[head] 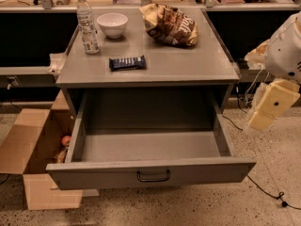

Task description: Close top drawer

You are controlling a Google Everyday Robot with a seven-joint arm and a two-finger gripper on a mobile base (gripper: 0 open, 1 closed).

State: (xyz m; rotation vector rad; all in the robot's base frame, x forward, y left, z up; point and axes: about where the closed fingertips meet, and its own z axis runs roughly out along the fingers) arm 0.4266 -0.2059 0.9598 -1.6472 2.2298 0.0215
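- Your pincer (263,114) hangs off the right side of the cabinet, level with the open cavity and above the speckled floor, touching nothing.
- You cannot tell from this view how far open the pincer is; it has hold of nothing you can see.
- The top drawer (150,171) lies to the left of the pincer and a little lower, pulled far out, with nothing visible inside.
- Its black handle (153,176) sits at the centre of the front, well apart from the pincer.
- Up and to the left of the pincer, the surface (188,62) carries a chip bag (169,25), a white bowl (112,24), a water bottle (87,23) and a dark snack bar (127,62).
- Farthest from the pincer, beyond the drawer, an open cardboard box (28,149) stands on the floor.
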